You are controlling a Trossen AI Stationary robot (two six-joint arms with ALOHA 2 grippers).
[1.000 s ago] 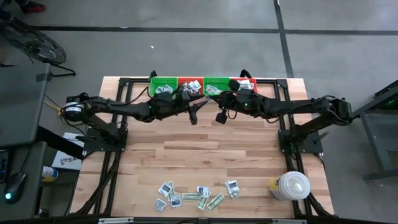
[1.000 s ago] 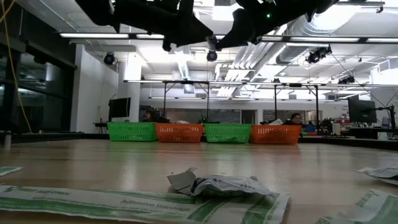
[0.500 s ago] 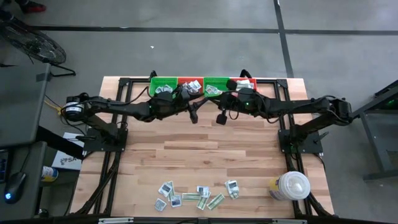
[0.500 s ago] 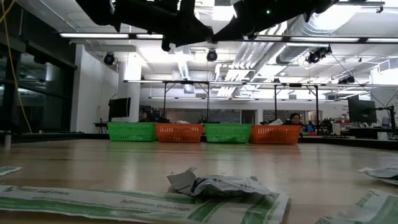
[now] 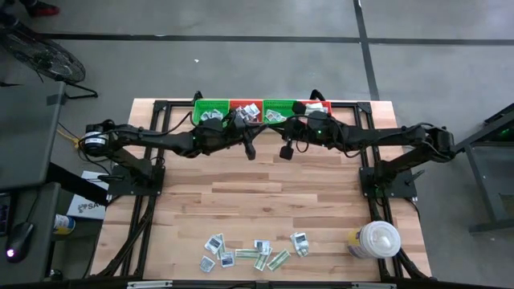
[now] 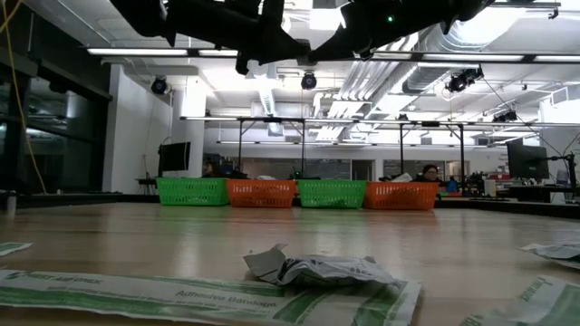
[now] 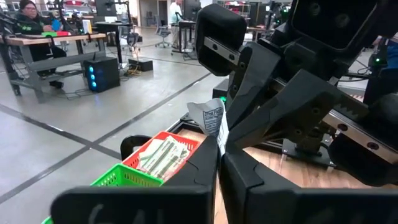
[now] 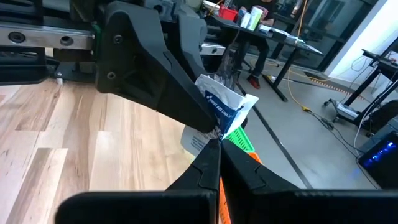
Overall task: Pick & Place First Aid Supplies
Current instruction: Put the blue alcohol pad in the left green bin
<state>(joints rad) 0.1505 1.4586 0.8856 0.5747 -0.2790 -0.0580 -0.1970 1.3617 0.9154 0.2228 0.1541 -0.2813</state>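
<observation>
High view shows some packets already in the baskets (image 5: 210,104) at the far edge, my left gripper (image 7: 219,160) and right gripper (image 8: 216,144) both pinching one white packet (image 7: 213,117) there, and many supplies (image 5: 259,253) left at the near edge.

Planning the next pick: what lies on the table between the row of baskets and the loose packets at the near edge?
Bare wood, seen in the high view, between baskets and packets.

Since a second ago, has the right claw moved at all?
Barely. In the high view the right claw has stayed almost in place by the row of baskets at the table's far edge. It is shut on a packet.
</observation>
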